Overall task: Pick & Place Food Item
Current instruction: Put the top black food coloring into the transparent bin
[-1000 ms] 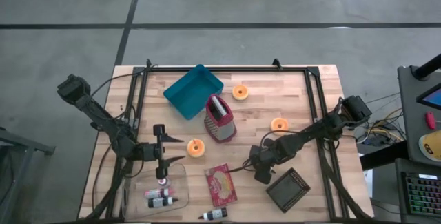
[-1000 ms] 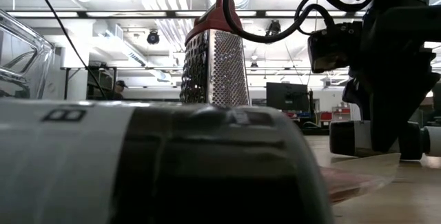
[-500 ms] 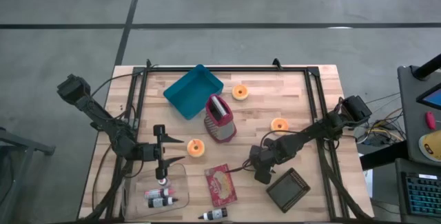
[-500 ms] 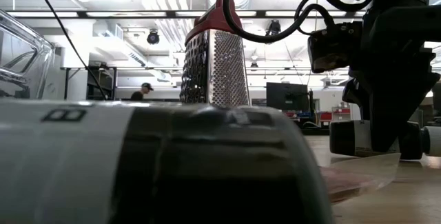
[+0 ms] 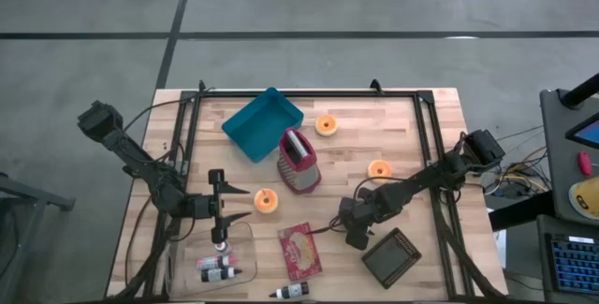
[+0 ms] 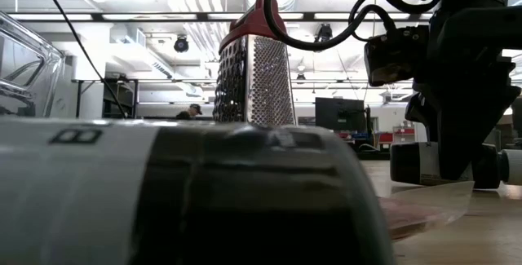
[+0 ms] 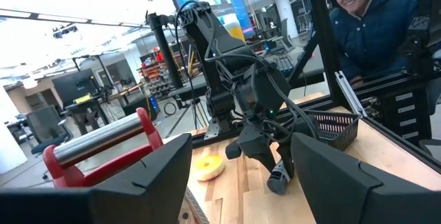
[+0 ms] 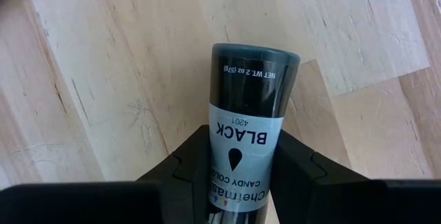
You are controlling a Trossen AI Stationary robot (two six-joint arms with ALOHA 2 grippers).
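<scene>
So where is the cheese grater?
In the high view, the cheese grater stands mid-table, just below the blue tray, with an orange ring at its lower left.

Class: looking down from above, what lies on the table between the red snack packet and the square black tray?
In the high view, the right gripper sits between the red snack packet and the black tray, holding a black bottle.

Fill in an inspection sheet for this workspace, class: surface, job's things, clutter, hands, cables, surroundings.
Surface: wooden table, black frame rails.
Job's things: black candy colour bottle in the right hand; clear tray with bottles.
Clutter: teal bin, box grater, three orange rings, red packet, dark square tray.
Hands: right hand shut on the bottle; left hand open, empty.
Cables: run along both arms.
Surroundings: person in a dark jacket beyond the table.
</scene>
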